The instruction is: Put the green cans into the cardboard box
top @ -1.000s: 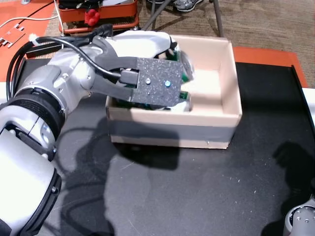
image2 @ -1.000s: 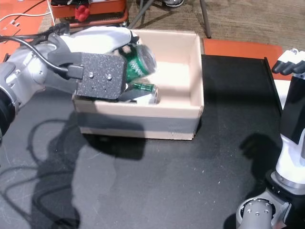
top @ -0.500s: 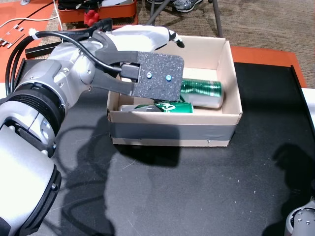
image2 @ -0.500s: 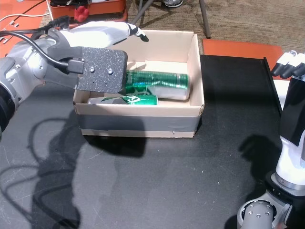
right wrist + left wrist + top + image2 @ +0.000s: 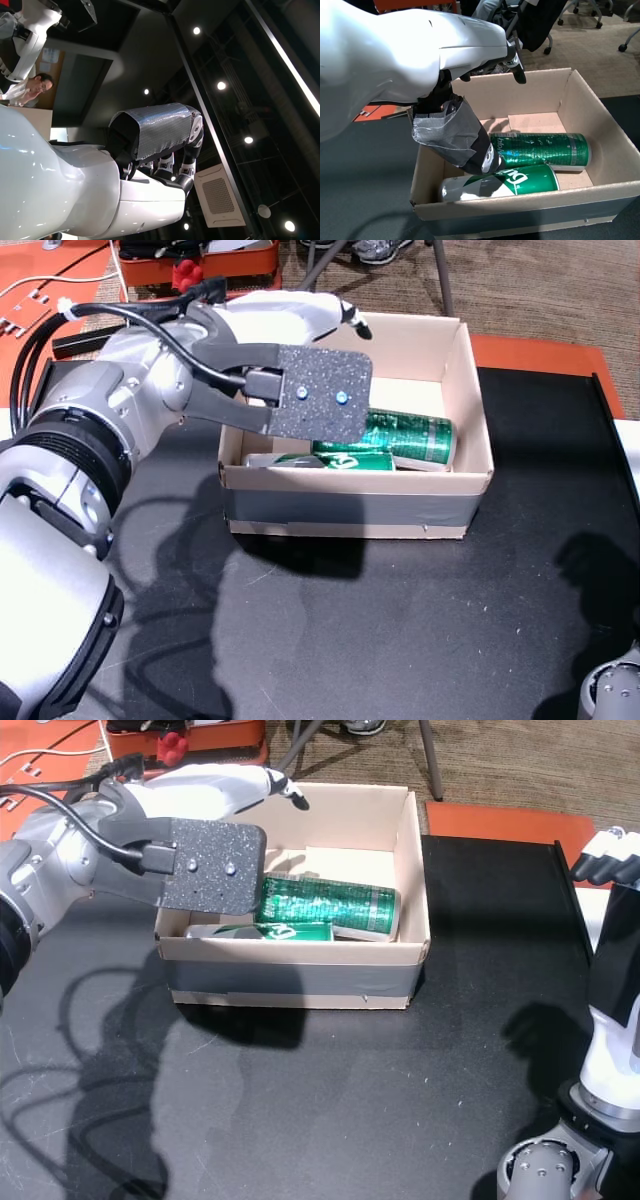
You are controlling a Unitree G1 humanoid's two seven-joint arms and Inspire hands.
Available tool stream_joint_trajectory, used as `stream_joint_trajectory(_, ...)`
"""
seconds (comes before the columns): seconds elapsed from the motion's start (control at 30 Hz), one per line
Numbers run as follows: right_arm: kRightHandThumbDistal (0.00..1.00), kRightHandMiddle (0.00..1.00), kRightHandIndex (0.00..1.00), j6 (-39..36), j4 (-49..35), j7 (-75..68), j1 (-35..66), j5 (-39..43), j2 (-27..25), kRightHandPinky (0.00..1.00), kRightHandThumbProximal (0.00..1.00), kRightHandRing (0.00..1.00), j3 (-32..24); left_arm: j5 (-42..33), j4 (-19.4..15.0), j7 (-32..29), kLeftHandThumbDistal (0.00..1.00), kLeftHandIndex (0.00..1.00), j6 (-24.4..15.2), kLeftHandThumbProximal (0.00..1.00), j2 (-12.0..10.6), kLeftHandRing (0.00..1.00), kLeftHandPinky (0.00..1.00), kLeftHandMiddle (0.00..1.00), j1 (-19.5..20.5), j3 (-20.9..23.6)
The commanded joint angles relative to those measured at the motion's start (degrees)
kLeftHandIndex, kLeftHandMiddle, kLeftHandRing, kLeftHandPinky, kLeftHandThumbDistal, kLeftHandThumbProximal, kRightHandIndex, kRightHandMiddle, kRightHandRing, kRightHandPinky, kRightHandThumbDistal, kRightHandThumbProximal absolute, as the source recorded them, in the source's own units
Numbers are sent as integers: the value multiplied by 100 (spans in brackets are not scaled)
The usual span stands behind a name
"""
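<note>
The cardboard box (image 5: 470, 390) (image 5: 415, 870) (image 5: 600, 115) stands on the black table, with grey tape along its front wall. Two green cans lie on their sides inside it. The rear can (image 5: 410, 435) (image 5: 330, 905) (image 5: 540, 148) rests against the front can (image 5: 345, 460) (image 5: 285, 931) (image 5: 520, 180), which lies by the front wall. My left hand (image 5: 290, 350) (image 5: 205, 830) (image 5: 445, 75) hovers open over the box's left half, holding nothing and partly hiding both cans. My right hand (image 5: 608, 855) (image 5: 150, 150) is raised at the far right, away from the box, closed and empty.
An orange crate (image 5: 200, 270) with a red item sits behind the box on the floor, next to orange mats (image 5: 540, 350). Chair legs (image 5: 430, 270) stand behind. A black cable (image 5: 110, 315) loops over my left forearm. A person (image 5: 30, 87) shows in the right wrist view.
My left hand let go of the green can it held above the box. The can dropped in and rolled a little toward the front, beside the other can. The hand stays over the box.
</note>
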Motion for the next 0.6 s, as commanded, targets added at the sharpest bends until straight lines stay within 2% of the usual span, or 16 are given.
stream_joint_trajectory(0.0, 21, 30, 26, -98, 24, -49, -28, -61, 60, 49, 41, 37, 16, -50, -5, 21, 86, 88, -86, 4, 90, 100, 84, 98, 62, 49)
stream_joint_trajectory(0.07, 22, 30, 26, -182, 87, -37, -56, -72, 50, 49, 43, 37, 6, -58, -20, 85, 85, 86, -221, 5, 112, 99, 83, 97, 103, 55)
stream_joint_trajectory(0.13, 24, 31, 27, -152, 142, 18, -74, -25, 33, 49, 42, 37, 6, -33, -41, 160, 79, 85, -432, 5, 144, 98, 82, 97, 144, 27)
stream_joint_trajectory(0.23, 31, 31, 27, -227, 188, -52, -62, -94, 36, 49, 45, 37, 19, -29, -85, 344, 73, 84, -782, 0, 182, 95, 79, 94, 225, 0)
stream_joint_trajectory(0.27, 29, 31, 27, -205, 183, -35, -57, -79, 35, 49, 44, 37, 25, -96, -103, 374, 71, 83, -940, 0, 200, 94, 79, 92, 276, 50)
stream_joint_trajectory(0.33, 27, 31, 27, -198, 197, 10, -57, -55, 30, 49, 45, 37, 23, -297, -158, 451, 67, 82, -1423, 0, 280, 89, 75, 88, 431, 215)
stream_joint_trajectory(0.47, 29, 32, 28, -252, 217, -24, -50, -106, 19, 49, 46, 38, 29, -664, -342, 766, 58, 75, -2601, 0, 573, 83, 71, 81, 889, 555)
stream_joint_trajectory(0.57, 28, 31, 27, -291, 222, -57, -50, -154, 12, 49, 47, 38, 45, -1295, -514, 582, 53, 71, -3578, 0, 791, 79, 68, 77, 1398, 1015)
